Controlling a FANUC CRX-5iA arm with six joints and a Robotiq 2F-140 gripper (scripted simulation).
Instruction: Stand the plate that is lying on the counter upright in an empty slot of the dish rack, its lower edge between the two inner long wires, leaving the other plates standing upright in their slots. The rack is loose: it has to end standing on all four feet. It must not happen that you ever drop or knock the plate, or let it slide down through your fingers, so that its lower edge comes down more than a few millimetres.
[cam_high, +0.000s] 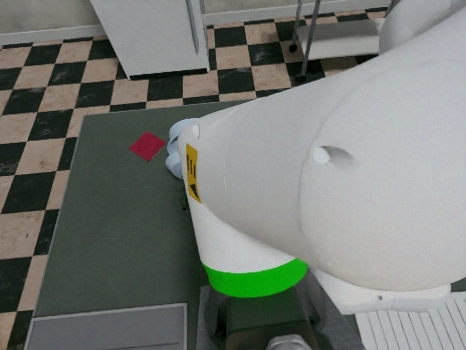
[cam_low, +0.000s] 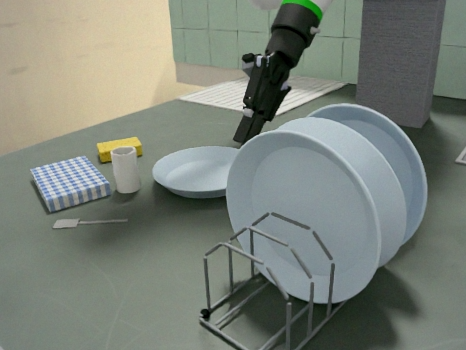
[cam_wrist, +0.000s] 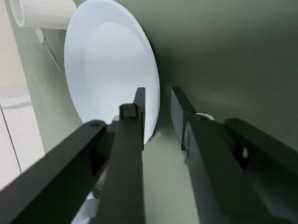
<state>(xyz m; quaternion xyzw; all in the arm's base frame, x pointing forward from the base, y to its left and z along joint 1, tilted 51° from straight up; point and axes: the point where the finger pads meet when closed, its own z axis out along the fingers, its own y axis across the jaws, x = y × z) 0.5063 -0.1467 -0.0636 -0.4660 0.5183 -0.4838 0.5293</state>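
A pale blue plate (cam_low: 195, 170) (cam_wrist: 110, 65) lies flat on the green counter (cam_low: 125, 280), left of the wire dish rack (cam_low: 206, 280). Three more pale blue plates, a front, a middle and a back plate (cam_low: 395, 145), stand leaning in the rack's back slots; the front slots are empty. My gripper (cam_low: 242, 137) (cam_wrist: 158, 100) reaches down at the lying plate's far right rim. Its fingers stand narrowly apart astride the rim, with a gap still showing beside it. In the top view the arm hides the gripper and most of the plates.
A white cup (cam_low: 126, 169) (cam_wrist: 40, 12), a yellow sponge (cam_low: 119, 148), a blue checked cloth (cam_low: 70, 182) and a small spatula (cam_low: 75, 222) lie left of the plate. A grey block (cam_low: 400, 55) and a ribbed mat (cam_low: 225, 95) are at the back. A red square (cam_high: 148, 145) marks the counter.
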